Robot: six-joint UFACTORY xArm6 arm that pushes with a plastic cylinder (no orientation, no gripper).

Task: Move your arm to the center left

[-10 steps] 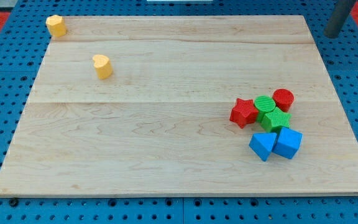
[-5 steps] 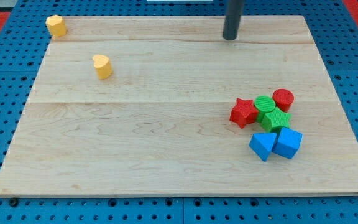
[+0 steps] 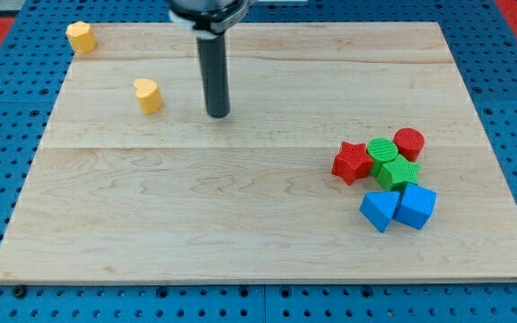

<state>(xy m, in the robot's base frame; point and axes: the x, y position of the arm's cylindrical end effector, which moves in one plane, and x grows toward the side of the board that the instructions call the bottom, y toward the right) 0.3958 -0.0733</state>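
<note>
My dark rod comes down from the view's top, and my tip rests on the wooden board in its upper middle. A yellow block lies a short way to the tip's left, not touching it. Another yellow block sits at the board's top left corner. The other blocks are far off at the view's right.
A cluster sits at the right: a red star, a green cylinder, a red cylinder, a green star-shaped block, a blue triangular block and a blue cube-like block. Blue pegboard surrounds the board.
My tip has moved from the board's top right corner leftwards and downwards to the upper middle, close to the yellow block. No block has moved.
</note>
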